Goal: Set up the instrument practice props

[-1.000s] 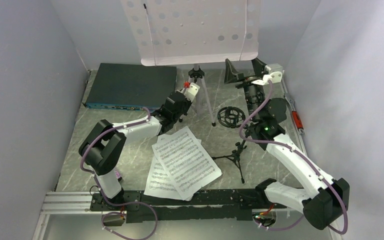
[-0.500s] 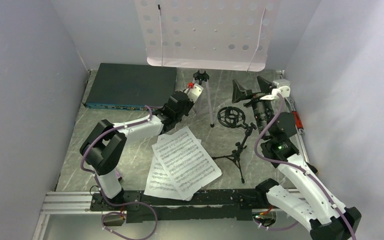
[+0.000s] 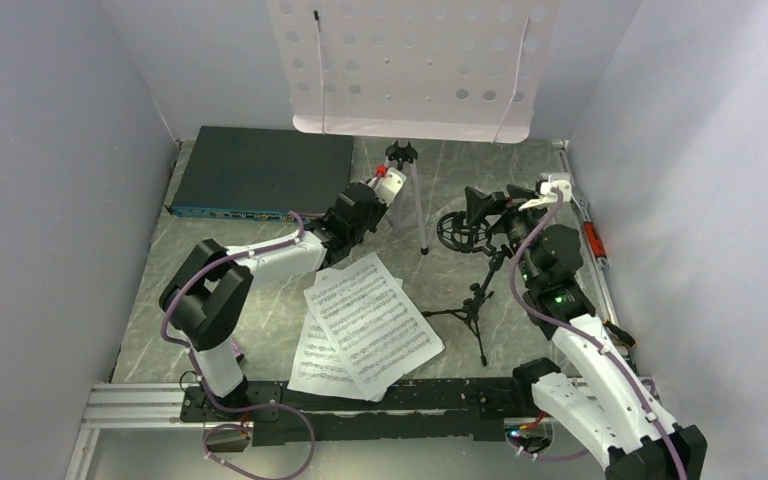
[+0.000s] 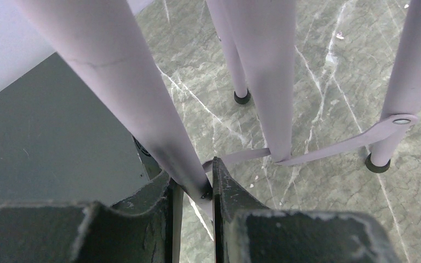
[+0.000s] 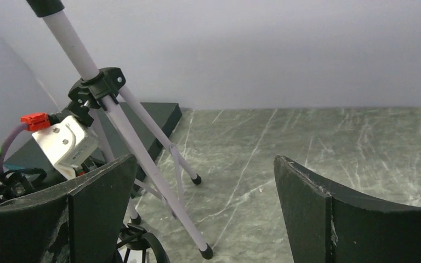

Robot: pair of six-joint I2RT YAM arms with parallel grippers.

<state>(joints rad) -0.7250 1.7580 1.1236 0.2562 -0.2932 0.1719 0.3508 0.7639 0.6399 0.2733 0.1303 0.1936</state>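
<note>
Item one, music stand (image 3: 415, 65): you will find it upright at the far middle of the table (image 3: 260, 300), its pale perforated desk high against the back wall and its lilac legs spread on the marble below. Item two, left claw (image 3: 385, 185): narrow, clamped on one slanting leg of that stand; the wrist view shows both dark fingers (image 4: 227, 189) pressed against the tube low down, with two other legs and their black rubber feet planted on the table beyond. Item three, right claw (image 3: 490, 205): spread wide with nothing between its fingers (image 5: 318, 213); from above it sits right of the stand's legs, just over the ring-shaped head of the mic stand (image 3: 475, 305), and you cannot tell whether it touches that ring. Item four, mic stand: small, black, on its three legs in the middle right of the table, near the right arm. Item five, sheet-music pages (image 3: 370, 320): two, lying flat and overlapping in the near middle, the upper one turned at an angle across the lower. Item six, dark box (image 3: 260, 170): flat, at the far left, beside the stand's legs. Item seven, red-handled tool (image 3: 592, 240): along the right edge of the table.
</note>
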